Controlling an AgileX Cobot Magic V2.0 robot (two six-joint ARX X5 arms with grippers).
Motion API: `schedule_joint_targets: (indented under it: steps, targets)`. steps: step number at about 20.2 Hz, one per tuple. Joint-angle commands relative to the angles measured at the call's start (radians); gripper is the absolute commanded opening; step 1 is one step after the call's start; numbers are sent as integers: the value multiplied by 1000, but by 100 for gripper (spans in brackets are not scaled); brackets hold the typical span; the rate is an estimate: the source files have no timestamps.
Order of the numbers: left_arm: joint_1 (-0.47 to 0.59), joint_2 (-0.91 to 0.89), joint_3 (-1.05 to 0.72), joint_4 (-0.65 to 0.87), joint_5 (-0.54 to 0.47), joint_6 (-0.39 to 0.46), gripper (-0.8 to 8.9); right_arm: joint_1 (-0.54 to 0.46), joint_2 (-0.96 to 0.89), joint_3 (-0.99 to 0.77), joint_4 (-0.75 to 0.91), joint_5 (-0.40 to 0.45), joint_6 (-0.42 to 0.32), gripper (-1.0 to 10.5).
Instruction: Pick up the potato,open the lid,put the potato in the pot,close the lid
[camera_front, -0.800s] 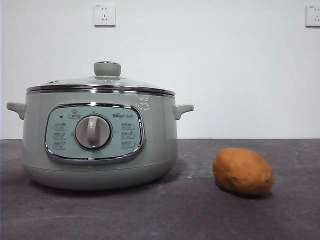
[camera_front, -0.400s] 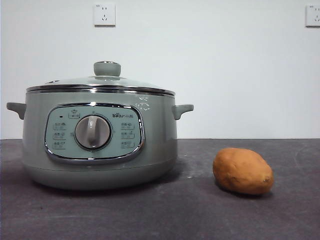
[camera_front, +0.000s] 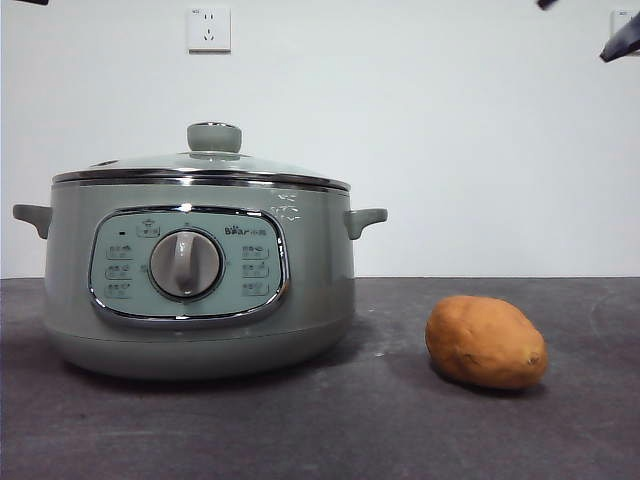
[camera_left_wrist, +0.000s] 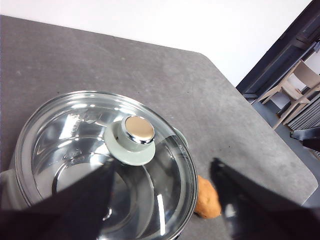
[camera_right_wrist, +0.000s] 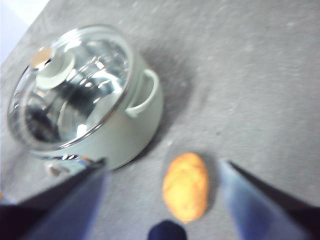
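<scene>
Overhead, right claw (camera_right_wrist: 162, 172) hanging high above the bench (camera_right_wrist: 260, 75), jaws spread wide and empty, straddling the potato (camera_right_wrist: 186, 186) far below without touching it. Seen from the front only as a dark tip (camera_front: 620, 42) at the upper corner, well clear of everything. Likewise left claw (camera_left_wrist: 162, 175) poised high over the pot (camera_left_wrist: 7, 192), jaws wide apart and holding nothing, with the lid (camera_left_wrist: 100, 160) beneath and its knob (camera_left_wrist: 134, 137) near the open gap between them; barely a black sliver of that arm at the opposite top corner in the front view.

Below, potato (camera_front: 486, 342) lying on its side on the dark grey bench (camera_front: 400, 430), apart from the pot (camera_front: 200, 290), off beyond the side handle (camera_front: 366, 220). Lid (camera_front: 200, 168) seated level on the steel rim, closed, pale green knob (camera_front: 214, 137) upright at the centre. Control panel and round dial (camera_front: 186, 265) facing the front camera. Through the glass, shiny bare pot interior in both wrist views. Behind, plain white wall with a socket (camera_front: 208, 29) above the pot. Open bench between potato and pot.
</scene>
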Motion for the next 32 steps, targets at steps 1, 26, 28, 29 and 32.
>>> schedule_joint_targets:
  steps: [1,26,28,29,32]
  targets:
    - [1,-2,23,11,6,22,374,47,32,7,9,5,30,557]
    - [-34,-2,85,-69,-23,75,373,325,732,13,133,412,122,200]
    - [-34,-1,85,-71,-31,75,374,325,731,13,131,412,119,-7]
    - [-34,-1,85,-72,-45,75,373,325,731,13,130,412,119,-8]
    - [-34,2,85,-78,-54,75,373,325,706,13,101,412,119,-8]
